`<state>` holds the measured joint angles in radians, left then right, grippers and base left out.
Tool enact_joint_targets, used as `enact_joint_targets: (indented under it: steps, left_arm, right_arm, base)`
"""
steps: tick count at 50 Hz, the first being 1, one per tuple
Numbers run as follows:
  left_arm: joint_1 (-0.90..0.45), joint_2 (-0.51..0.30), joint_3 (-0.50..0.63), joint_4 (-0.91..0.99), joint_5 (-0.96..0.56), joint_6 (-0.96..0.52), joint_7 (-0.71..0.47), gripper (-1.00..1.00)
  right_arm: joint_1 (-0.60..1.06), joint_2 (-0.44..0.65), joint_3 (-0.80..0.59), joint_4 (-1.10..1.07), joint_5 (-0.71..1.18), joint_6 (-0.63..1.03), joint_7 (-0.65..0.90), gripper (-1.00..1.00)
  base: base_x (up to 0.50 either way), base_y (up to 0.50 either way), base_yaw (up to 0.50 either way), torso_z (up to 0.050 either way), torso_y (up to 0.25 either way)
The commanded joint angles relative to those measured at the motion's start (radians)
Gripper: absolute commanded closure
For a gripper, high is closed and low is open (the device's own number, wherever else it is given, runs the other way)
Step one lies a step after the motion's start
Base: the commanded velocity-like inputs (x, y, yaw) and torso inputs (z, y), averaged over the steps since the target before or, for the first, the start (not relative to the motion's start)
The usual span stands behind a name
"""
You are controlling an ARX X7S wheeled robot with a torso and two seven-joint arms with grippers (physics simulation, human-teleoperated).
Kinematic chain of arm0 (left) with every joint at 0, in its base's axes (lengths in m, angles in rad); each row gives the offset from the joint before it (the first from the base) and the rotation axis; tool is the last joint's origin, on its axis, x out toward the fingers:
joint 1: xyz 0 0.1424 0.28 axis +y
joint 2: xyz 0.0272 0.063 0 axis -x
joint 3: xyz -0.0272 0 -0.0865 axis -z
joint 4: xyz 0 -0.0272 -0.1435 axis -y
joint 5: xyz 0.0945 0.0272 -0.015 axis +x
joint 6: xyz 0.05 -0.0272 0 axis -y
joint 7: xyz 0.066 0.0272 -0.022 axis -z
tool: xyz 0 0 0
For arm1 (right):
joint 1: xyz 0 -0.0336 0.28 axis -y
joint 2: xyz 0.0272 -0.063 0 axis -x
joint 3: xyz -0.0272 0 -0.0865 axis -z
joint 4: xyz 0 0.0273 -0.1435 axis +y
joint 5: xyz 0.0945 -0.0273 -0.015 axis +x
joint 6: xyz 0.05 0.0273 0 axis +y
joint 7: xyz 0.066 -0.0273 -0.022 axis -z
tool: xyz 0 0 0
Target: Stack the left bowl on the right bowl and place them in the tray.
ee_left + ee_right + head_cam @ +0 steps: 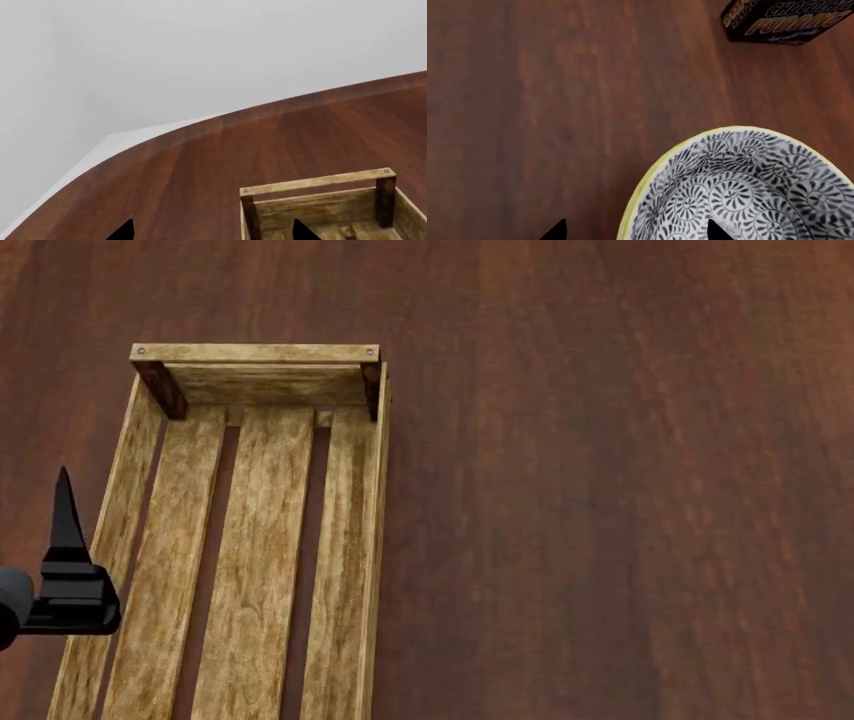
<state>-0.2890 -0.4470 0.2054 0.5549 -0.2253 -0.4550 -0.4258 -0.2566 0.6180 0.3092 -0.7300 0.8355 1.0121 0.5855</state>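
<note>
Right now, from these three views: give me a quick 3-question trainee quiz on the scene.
1. True or false: the tray already holds a bowl.
2. Which wrist view shows the patterned bowl? A) left B) right
3. Fill in: the dark box beyond the bowl reads "chocolate ____".

Key
1. False: its slats are bare in the head view.
2. B. The left wrist view shows only a tray corner and the table.
3. Pudding.
</note>
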Motion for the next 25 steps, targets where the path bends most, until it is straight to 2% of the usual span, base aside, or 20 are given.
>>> enact_joint_targets:
  steps: [1, 25]
  left_arm:
    - [0.0, -0.001, 0.003, -0.005, 0.001, 0.005, -0.002, -1.0]
    - [0.0, -0.003, 0.008, -0.002, 0.0, 0.003, -0.006, -1.0]
  right_arm:
    - [0.006, -0.022, -0.026, 0.057, -0.027, -0.05, -0.028, -1.0]
    - [0.009, -0.041, -0.031, 0.136, -0.046, -0.106, -0.063, -1.0]
  base:
    - [0.0, 0.0, 0.0, 0.0, 0.0]
    - [0.0, 0.0, 0.0, 0.0, 0.0]
